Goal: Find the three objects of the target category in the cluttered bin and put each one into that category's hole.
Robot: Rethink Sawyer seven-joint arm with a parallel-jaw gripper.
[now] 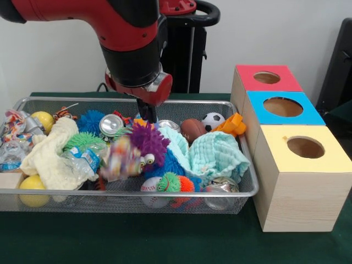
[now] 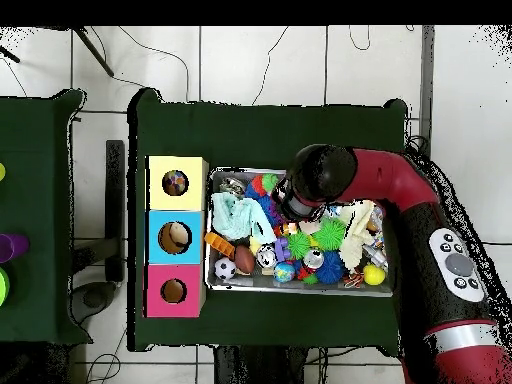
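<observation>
Nearest the front camera, on the green table (image 1: pixel 165 247), stands the yellow-topped box, its round hole (image 1: pixel 305 147) open, with something colourful inside; the blue and red boxes line up behind it. Just to their side sits the wire-mesh bin (image 1: pixel 126 193), heaped with clutter. At its front lie a baseball and spiky balls; a cream knitted cloth (image 1: pixel 52 157) sprawls at the end far from the boxes, and a mint-green cloth (image 1: pixel 217 157) lies bunched at the end beside them. A blurred multicoloured thing (image 1: pixel 122 159) is moving mid-bin by a purple fuzzy toy; it may be the dotted cloth, but that cannot be made out. Farther back, the claw (image 1: pixel 146 113) dips into the bin's rear among cans and balls; whether it is released or clenched, I cannot tell. The search-and-pick step appears to be in hand. Next, it likely needs a firm pinch kept on the purple fuzzy toy, a lift clear of the clutter, then a carry to the yellow hole.
</observation>
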